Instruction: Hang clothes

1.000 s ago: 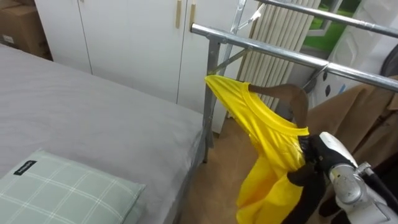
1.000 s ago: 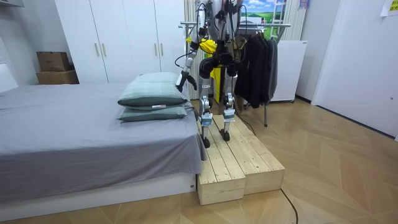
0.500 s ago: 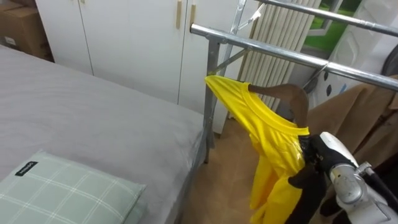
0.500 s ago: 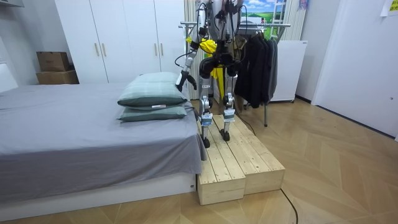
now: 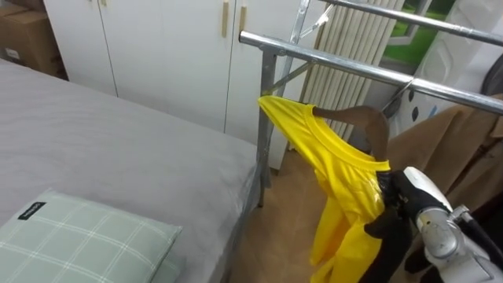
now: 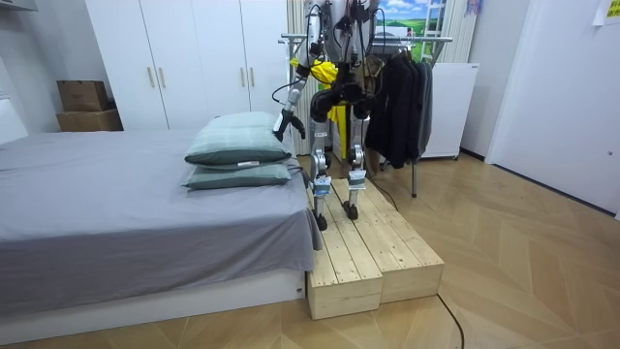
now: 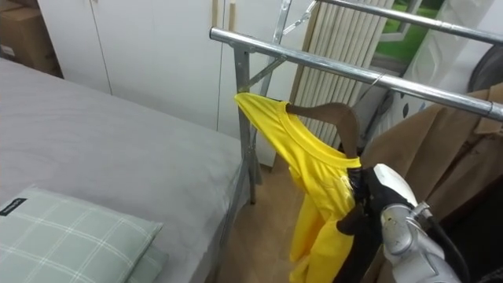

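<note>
Right robot hand [image 5: 397,206] is open beside the light, floppy, slippery yellow shirt [image 5: 338,169] at the wooden hanger [image 5: 363,119] shoulder, likely the firmest place to hold.

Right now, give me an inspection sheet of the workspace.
Surface: bed, grey sheet, checked pillow on it.
Job's things: yellow garment on wooden hanger, hook near metal rail, contact unclear.
Clutter: cardboard box.
Robot hands: right robot hand is open beside the yellow garment's end; left robot hand hangs by the bed.
Cables: nothing seen beyond the robot's own.
Surroundings: white wardrobe, brown coat, wooden platform.
</note>
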